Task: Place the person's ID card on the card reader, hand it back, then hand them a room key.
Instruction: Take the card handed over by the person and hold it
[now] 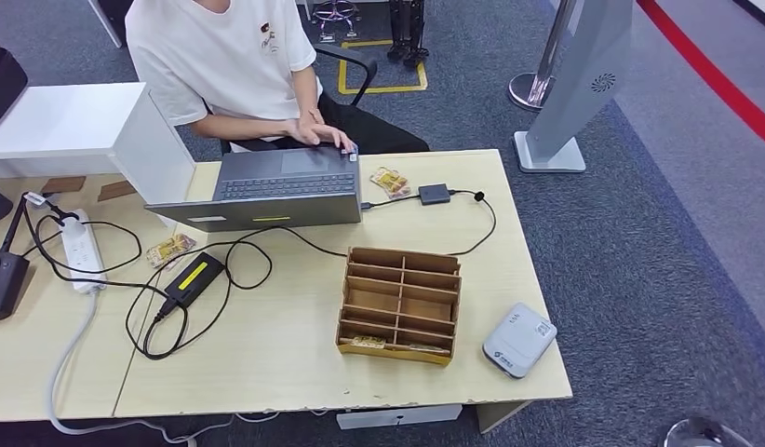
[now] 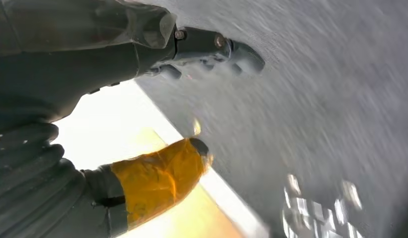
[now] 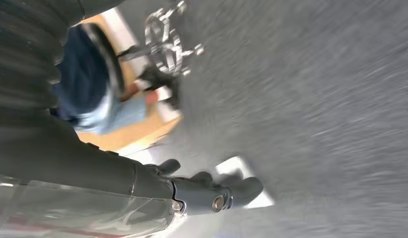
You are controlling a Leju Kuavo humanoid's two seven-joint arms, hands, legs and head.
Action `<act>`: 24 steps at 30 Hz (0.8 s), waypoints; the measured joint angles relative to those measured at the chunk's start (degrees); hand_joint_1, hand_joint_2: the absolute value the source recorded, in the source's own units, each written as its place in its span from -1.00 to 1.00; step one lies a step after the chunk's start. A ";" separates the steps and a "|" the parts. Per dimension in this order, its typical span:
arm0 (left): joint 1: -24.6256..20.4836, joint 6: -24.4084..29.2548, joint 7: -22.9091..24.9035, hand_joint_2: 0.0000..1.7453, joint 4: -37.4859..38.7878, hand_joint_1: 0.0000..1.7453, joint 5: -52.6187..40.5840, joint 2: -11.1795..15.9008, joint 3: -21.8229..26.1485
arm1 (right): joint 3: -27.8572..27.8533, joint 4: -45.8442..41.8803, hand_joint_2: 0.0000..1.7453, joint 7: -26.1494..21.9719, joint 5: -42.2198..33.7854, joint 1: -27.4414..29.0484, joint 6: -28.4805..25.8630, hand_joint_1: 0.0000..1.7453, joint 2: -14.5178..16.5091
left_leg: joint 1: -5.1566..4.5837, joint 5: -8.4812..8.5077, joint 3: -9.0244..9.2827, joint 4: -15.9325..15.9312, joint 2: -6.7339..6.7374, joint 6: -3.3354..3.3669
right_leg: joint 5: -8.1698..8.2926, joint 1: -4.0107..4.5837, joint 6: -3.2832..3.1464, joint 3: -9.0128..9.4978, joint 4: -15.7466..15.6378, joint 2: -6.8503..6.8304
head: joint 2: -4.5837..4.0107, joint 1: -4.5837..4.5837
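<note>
Head view, desk inventory:
- person (image 1: 225, 56) in a white T-shirt, seated at the far side behind an open laptop (image 1: 272, 186), one hand (image 1: 318, 135) resting at the laptop's far edge
- small pale item (image 1: 352, 151) at that hand's fingertips, possibly the ID card; too small to confirm
- card reader (image 1: 518, 340), a grey-white rounded box, at the near right corner of the desk (image 1: 267, 372)
- cardboard organiser (image 1: 399, 304) just left of the reader, apart from it, with thin flat items, presumably room keys (image 1: 365, 342), in its nearest row
- also a power strip (image 1: 78, 247), a black adapter (image 1: 194, 279) with looped cables, and two snack packets (image 1: 390, 182)

Left wrist view (blurred):
- left hand (image 2: 107, 64) hanging over grey carpet beside the desk edge
- dark fingers (image 2: 217, 47) stretched out, yellow-taped thumb (image 2: 157, 183) well apart from them, nothing held

Right wrist view (blurred):
- right hand (image 3: 157, 186) likewise low over carpet
- fingers (image 3: 232, 191) extended, nothing in them

Step in hand, by judgement: the very start, with no card received and both hands down below desk level.

Next move, by judgement:
- raising one hand above the desk and reaching toward the person to take the card
- carrying it across to the reader and laying it flat on top, clear of the organiser's wall
</note>
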 joint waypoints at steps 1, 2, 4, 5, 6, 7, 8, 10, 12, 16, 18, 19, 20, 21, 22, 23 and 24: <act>-0.45 1.93 2.19 1.00 0.24 -1.00 -0.23 -0.99 -0.11 | -0.03 0.12 1.00 0.02 -0.86 1.92 -0.61 -1.00 0.32 | 0.00 -0.03 0.01 0.00 -0.34 0.03 | -0.14 0.01 0.03 0.21 0.02 -0.35 | 0.00 0.00; -0.75 3.20 3.57 1.00 0.48 -1.00 -0.38 -1.74 -0.22 | -0.05 0.25 1.00 0.03 -1.29 3.66 -1.04 -1.00 0.57 | -0.01 -0.03 0.01 0.00 -0.59 0.05 | -0.22 0.02 0.01 0.36 0.04 -0.58 | 0.00 0.02; -0.99 3.79 4.36 1.00 0.76 -1.00 -0.44 -2.83 -0.38 | -0.09 0.45 1.00 0.03 -1.55 6.21 -1.28 -1.00 1.01 | -0.01 -0.07 0.01 -0.02 -0.44 -0.02 | -0.19 0.01 -0.09 0.45 0.08 -0.44 | -0.01 0.01; -1.16 3.93 4.49 1.00 0.90 -1.00 -0.47 -3.22 -0.42 | -0.10 0.49 1.00 0.03 -1.54 7.18 -1.31 -1.00 1.15 | -0.01 -0.12 0.03 -0.02 -0.23 -0.04 | -0.17 0.01 -0.13 0.44 0.08 -0.23 | -0.01 0.01; -1.41 4.02 4.59 1.00 1.01 -1.00 -0.48 -3.63 -0.44 | -0.10 0.51 1.00 0.03 -1.53 7.98 -1.34 -1.00 1.22 | -0.02 -0.18 0.06 -0.03 -0.02 -0.06 | -0.16 0.01 -0.14 0.41 0.08 -0.03 | -0.01 0.00; -1.70 4.08 4.63 1.00 1.11 -1.00 -0.50 -3.96 -0.47 | -0.10 0.55 1.00 0.03 -1.52 8.62 -1.35 -1.00 1.26 | -0.02 -0.23 0.10 -0.03 0.14 -0.07 | -0.16 0.01 -0.13 0.40 0.08 0.12 | 0.00 0.01; -1.96 4.13 4.64 1.00 1.16 -1.00 -0.52 -4.19 -0.52 | -0.10 0.60 1.00 0.03 -1.52 9.09 -1.36 -1.00 1.28 | -0.02 -0.27 0.13 -0.03 0.25 -0.06 | -0.16 0.00 -0.13 0.38 0.07 0.21 | 0.00 0.01; -2.25 4.19 4.66 1.00 1.24 -1.00 -0.52 -4.60 -0.66 | -0.10 0.75 1.00 0.03 -1.53 9.72 -1.38 -1.00 1.29 | -0.02 -0.32 0.17 -0.02 0.39 -0.06 | -0.16 0.00 -0.13 0.36 0.07 0.33 | 0.00 0.02; -2.31 4.20 4.66 1.00 1.34 -1.00 -0.52 -4.86 -0.78 | -0.10 0.89 1.00 0.03 -1.53 10.09 -1.39 -1.00 1.29 | -0.02 -0.34 0.19 -0.02 0.45 -0.06 | -0.16 0.00 -0.13 0.36 0.06 0.40 | 0.00 0.01; -2.31 4.21 4.66 1.00 1.55 -1.00 -0.52 -5.14 -0.87 | -0.10 0.97 1.00 0.03 -1.53 10.48 -1.41 -1.00 1.31 | -0.02 -0.33 0.22 -0.02 0.47 -0.06 | -0.16 0.01 -0.13 0.36 0.06 0.42 | 0.00 0.01; -2.32 4.22 4.66 1.00 1.61 -1.00 -0.52 -5.21 -0.90 | -0.10 0.97 1.00 0.03 -1.53 10.60 -1.41 -1.00 1.32 | -0.01 -0.33 0.24 -0.02 0.47 -0.06 | -0.16 0.01 -0.13 0.37 0.07 0.42 | -0.01 0.00; -2.33 4.23 4.66 1.00 1.63 -1.00 -0.52 -5.23 -0.92 | -0.10 0.97 1.00 0.03 -1.53 10.65 -1.41 -1.00 1.33 | -0.01 -0.33 0.24 -0.02 0.47 -0.06 | -0.16 0.01 -0.13 0.38 0.07 0.42 | -0.01 0.00; -2.33 4.23 4.66 1.00 1.64 -1.00 -0.52 -5.24 -0.95 | -0.10 0.97 1.00 0.03 -1.54 10.69 -1.41 -1.00 1.35 | -0.01 -0.33 0.25 -0.02 0.47 -0.06 | -0.16 0.01 -0.13 0.38 0.07 0.42 | -0.01 0.00; -2.33 4.23 4.66 1.00 1.65 -1.00 -0.52 -5.25 -1.00 | -0.10 0.97 1.00 0.03 -1.53 10.73 -1.41 -1.00 1.39 | -0.01 -0.33 0.25 -0.02 0.47 -0.06 | -0.16 0.01 -0.13 0.38 0.07 0.42 | -0.01 0.01; -2.34 4.28 4.65 1.00 1.66 -1.00 -0.41 -5.28 -1.08 | -0.10 0.97 1.00 -0.10 -1.41 10.76 -1.49 -1.00 1.41 | 0.00 -0.33 0.26 -0.02 0.47 -0.06 | -0.16 0.02 -0.13 0.37 0.07 0.43 | -0.01 0.01; -2.26 4.86 4.38 1.00 1.66 -1.00 0.61 -5.52 -1.04 | -0.23 0.79 1.00 -0.85 -0.58 11.21 -2.14 -1.00 1.81 | 0.02 -0.34 0.27 -0.04 0.45 -0.07 | -0.17 0.02 -0.14 0.40 0.08 0.41 | -0.01 0.01; -1.97 6.24 3.74 1.00 1.65 -1.00 3.04 -6.00 -0.61 | -0.85 -0.89 1.00 -3.07 1.87 12.81 -4.40 -1.00 3.27 | 0.08 -0.35 0.28 -0.08 0.32 -0.08 | -0.23 0.09 -0.15 0.51 0.07 0.28 | -0.01 0.00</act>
